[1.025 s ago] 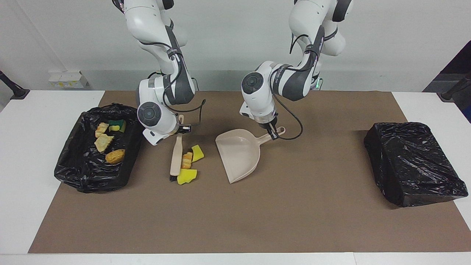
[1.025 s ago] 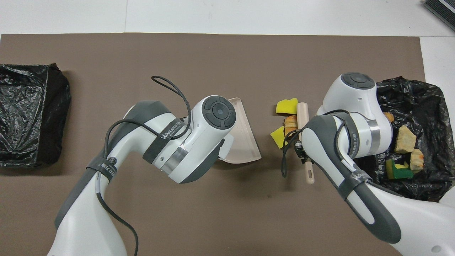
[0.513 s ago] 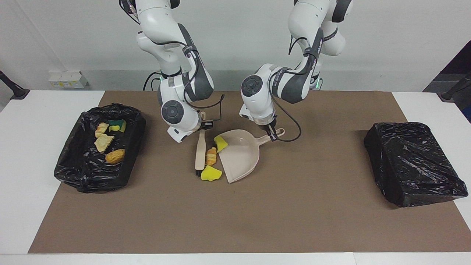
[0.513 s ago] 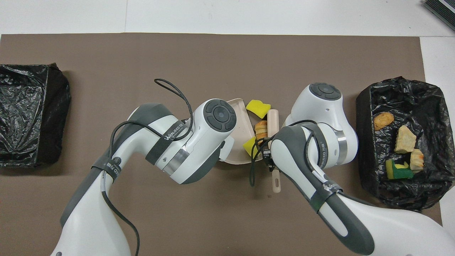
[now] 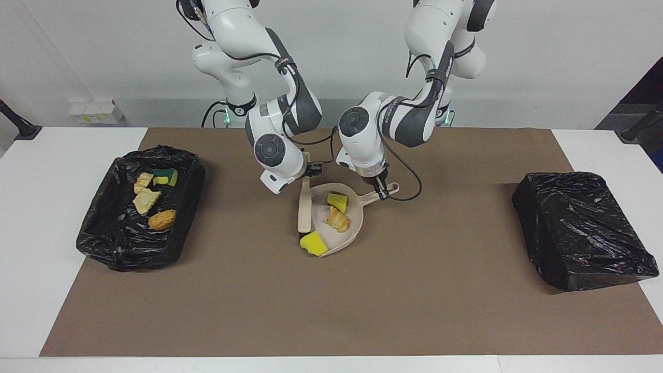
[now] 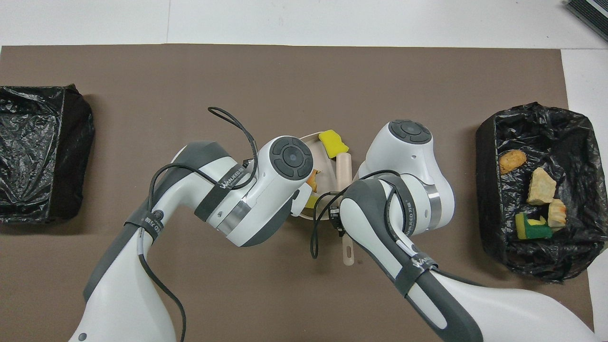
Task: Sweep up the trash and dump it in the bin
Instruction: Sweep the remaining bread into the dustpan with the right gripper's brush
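Observation:
My right gripper (image 5: 308,174) is shut on the handle of the beige brush (image 5: 304,208), whose black bristles rest at the mouth of the beige dustpan (image 5: 353,224). My left gripper (image 5: 382,189) is shut on the dustpan's handle. In the pan lie two pieces of trash, a yellow sponge chunk (image 5: 337,201) and a golden pastry (image 5: 337,219). Another yellow chunk (image 5: 313,243) sits at the pan's lip beside the bristles. In the overhead view the arms hide most of the pan, but the brush (image 6: 343,167) and one yellow chunk (image 6: 333,143) show.
A black-lined bin (image 5: 129,259) at the right arm's end of the table holds a green-and-yellow sponge (image 5: 166,177) and several bread pieces. A second black-lined bin (image 5: 582,228) stands at the left arm's end. A brown mat covers the table.
My right gripper swept the brush toward the dustpan, pushing three scraps along. Two scraps went into the pan and one stopped at its lip. The dustpan barely moved.

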Available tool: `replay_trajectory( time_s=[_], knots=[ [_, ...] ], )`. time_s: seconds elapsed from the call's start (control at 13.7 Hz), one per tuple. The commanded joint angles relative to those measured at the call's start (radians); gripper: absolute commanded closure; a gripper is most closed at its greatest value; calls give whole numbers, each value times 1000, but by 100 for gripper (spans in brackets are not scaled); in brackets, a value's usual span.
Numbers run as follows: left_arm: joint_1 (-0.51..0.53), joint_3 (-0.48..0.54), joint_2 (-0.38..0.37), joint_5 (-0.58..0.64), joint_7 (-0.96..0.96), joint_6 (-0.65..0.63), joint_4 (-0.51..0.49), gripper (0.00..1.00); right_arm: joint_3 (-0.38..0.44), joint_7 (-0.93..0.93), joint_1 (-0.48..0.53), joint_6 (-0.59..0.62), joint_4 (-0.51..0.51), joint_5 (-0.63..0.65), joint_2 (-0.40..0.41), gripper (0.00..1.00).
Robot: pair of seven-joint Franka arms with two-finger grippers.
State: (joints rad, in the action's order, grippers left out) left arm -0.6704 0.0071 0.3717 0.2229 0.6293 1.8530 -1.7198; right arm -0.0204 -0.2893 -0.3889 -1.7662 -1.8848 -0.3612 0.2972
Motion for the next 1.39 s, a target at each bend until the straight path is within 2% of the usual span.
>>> replay_trajectory(
  time_s=[0.0,0.37,0.59,0.81,1.1,1.32],
  knots=[
    [-5,5,-11,15,18,41,-32,100,-10,59,21,54,13,5,-9,100],
    [-1,5,-13,15,18,40,-32,100,-6,223,108,218,81,182,-38,100],
    [0,5,-13,15,18,40,-32,100,-9,275,107,186,104,347,-26,100],
    [0,5,-11,15,18,43,-32,100,-15,286,75,67,108,337,17,100],
    [0,4,-11,15,18,45,-34,100,-15,248,33,47,156,277,72,100],
    [5,4,-13,15,26,46,-34,100,-15,240,28,42,170,225,77,100]
  ],
)
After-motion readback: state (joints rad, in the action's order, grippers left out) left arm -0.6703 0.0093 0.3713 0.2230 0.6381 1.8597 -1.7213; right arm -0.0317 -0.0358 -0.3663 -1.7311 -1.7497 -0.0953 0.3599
